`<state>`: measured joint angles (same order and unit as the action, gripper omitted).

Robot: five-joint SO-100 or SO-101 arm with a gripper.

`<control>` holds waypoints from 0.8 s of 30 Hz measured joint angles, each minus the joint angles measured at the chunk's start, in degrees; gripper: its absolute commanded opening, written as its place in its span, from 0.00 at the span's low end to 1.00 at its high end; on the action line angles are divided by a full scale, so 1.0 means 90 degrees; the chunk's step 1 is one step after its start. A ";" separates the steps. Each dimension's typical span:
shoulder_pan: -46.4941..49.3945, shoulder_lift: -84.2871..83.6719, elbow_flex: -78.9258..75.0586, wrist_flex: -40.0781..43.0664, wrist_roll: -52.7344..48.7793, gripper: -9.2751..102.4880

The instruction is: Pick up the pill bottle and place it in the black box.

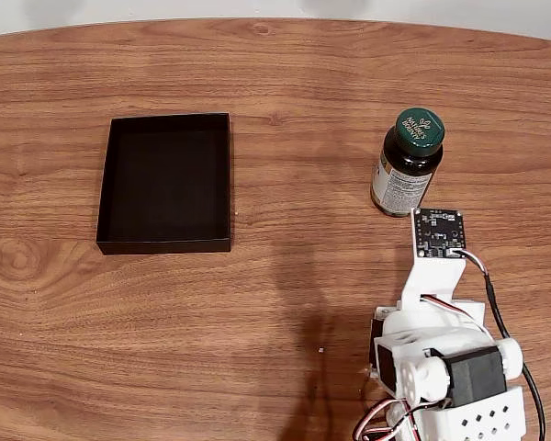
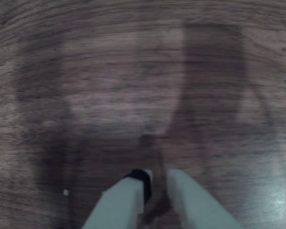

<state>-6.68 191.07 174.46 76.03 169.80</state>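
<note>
Wrist view: blurred gripper (image 2: 158,179) fingertips, narrowly apart.

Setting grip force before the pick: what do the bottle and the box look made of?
The pill bottle: glossy dark amber body, probably plastic, possibly glass; smooth green plastic-looking cap, white paper-like label. The black box: matte, glare-free thin walls, likely cardboard or matte plastic.

A wooden table (image 1: 275,83) with warm brown grain and a smooth, faintly sheened finish. On the left, a matt black box (image 1: 164,243), dull and unreflective. On the right, a pill bottle (image 1: 406,165) of glossy dark amber material, with a smooth dark green cap and a paper-like white label. Near the front right, the arm (image 1: 441,358) is matt white plastic. In the wrist view, the gripper (image 2: 157,179) has smooth whitish plastic fingers (image 2: 119,205).
</note>
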 measured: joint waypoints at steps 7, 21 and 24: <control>0.0000 0.0000 0.0000 0.0000 0.0000 0.08; 0.0020 0.0000 0.0000 0.0039 0.0273 0.08; 0.0117 0.0000 0.0000 0.0059 0.0547 0.09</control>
<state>-5.62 191.07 174.46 76.55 174.73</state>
